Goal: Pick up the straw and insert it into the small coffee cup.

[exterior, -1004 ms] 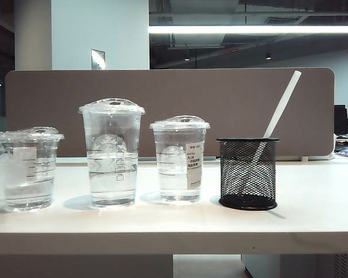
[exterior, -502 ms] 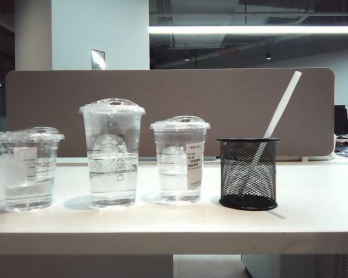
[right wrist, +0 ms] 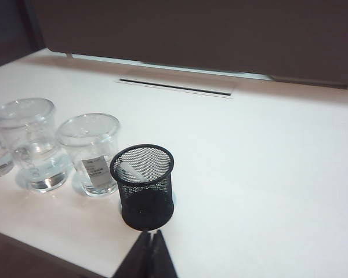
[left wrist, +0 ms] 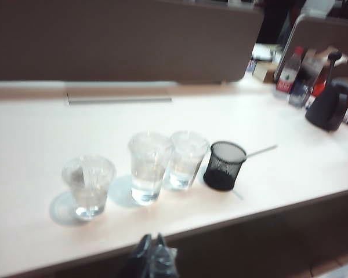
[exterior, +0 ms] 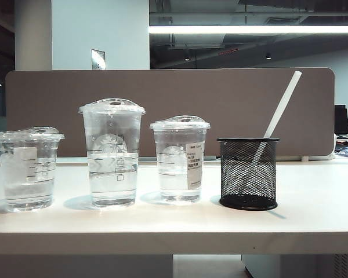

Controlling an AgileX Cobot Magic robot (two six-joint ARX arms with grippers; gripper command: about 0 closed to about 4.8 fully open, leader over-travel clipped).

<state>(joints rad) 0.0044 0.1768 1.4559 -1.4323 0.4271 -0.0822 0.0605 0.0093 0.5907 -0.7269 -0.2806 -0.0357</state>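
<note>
Both claws pressed together, right gripper (right wrist: 151, 243) above the near table (exterior: 313, 220) edge by the mesh holder (exterior: 247, 173) holding the straw (exterior: 281, 107), left gripper (left wrist: 152, 250) back from the small coffee cup (exterior: 26, 168) at the row's far end

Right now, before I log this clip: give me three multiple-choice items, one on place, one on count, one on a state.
1. Where is the straw?
A. in the black mesh holder
B. in the small coffee cup
C. flat on the table

2. How many clear lidded cups stand in the row?
A. two
B. three
C. four

3. How is the right gripper?
A. open
B. shut, empty
C. shut on the straw

Key:
1 A, it leans out of the holder.
2 B, three stand beside the holder.
3 B, fingers together; the left gripper likewise.
</note>
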